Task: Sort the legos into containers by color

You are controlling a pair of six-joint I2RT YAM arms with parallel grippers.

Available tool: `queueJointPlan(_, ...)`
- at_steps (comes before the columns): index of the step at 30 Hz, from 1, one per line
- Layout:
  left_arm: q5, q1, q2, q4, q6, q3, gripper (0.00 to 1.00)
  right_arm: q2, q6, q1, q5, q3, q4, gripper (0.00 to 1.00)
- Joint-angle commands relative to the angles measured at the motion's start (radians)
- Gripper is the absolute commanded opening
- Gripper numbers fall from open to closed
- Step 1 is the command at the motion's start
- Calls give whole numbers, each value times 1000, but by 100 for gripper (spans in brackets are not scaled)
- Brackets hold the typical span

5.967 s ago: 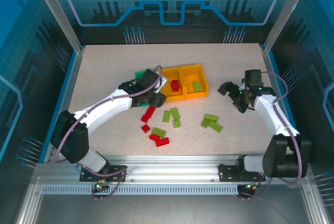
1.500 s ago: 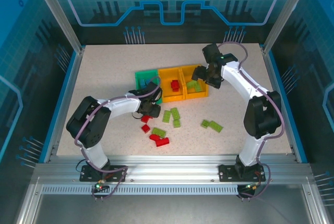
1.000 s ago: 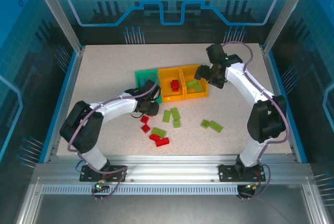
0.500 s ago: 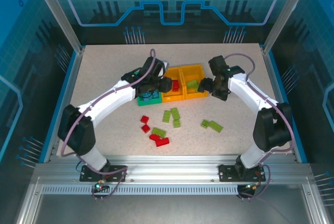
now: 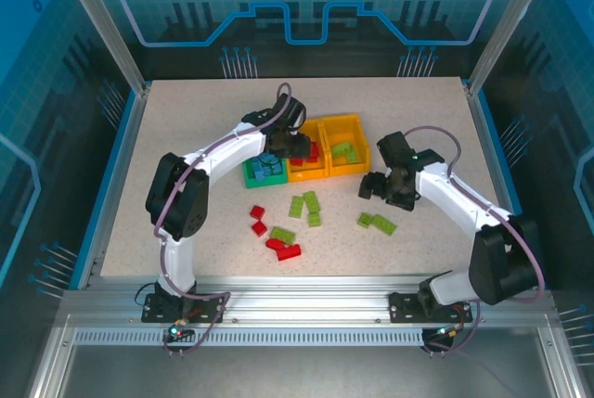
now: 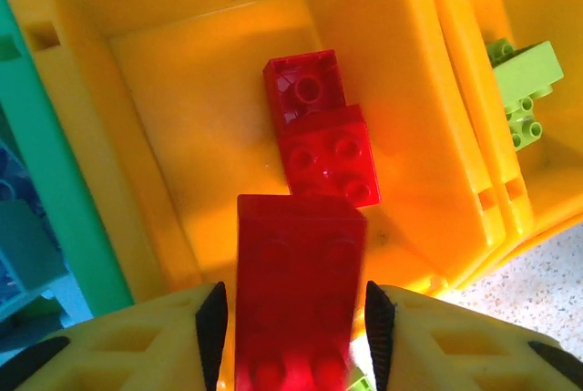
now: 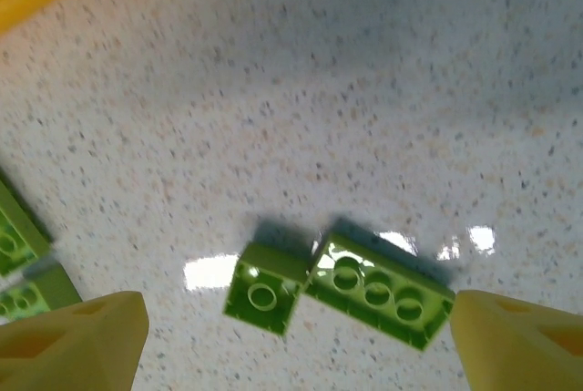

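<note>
Two red bricks (image 6: 319, 136) were seen lying in the middle bin (image 6: 182, 72). One more red brick (image 6: 299, 263) was being let go by the left end effector (image 6: 294, 318), just above that bin. Blue bricks (image 5: 268, 165) were found in the green bin (image 5: 249, 178), and green bricks (image 5: 343, 151) in the right bin (image 5: 364, 149). The right end effector (image 7: 305, 341) was held wide open over two loose green bricks (image 7: 364, 286) on the bench (image 5: 176, 138). Some loose red bricks (image 5: 278, 248) and more green ones (image 5: 306, 205) were left there, so the job was judged about half done.
</note>
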Motion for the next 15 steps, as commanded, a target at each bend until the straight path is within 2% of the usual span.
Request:
queueJointPlan(1,8,3,2,-16,-20,47,54,-33,37,27,-41,-24,-54,87)
queueJointPlan(3,9,2,-3,-7,-23,44,65,-48,91,59,-45,-36,-62,86)
queueJointPlan(9,7,-13,-95,60,-26,-18,77,-4,197,148,-46,-52,-48,80)
queueJointPlan(13,-21,-14,-186,94,-16,-86,99,50,219,181,-40,-36,-38,77)
queueJointPlan(15,-49,-13,-231,104,-7,-127,99,79,226,191,-35,-22,-38,75)
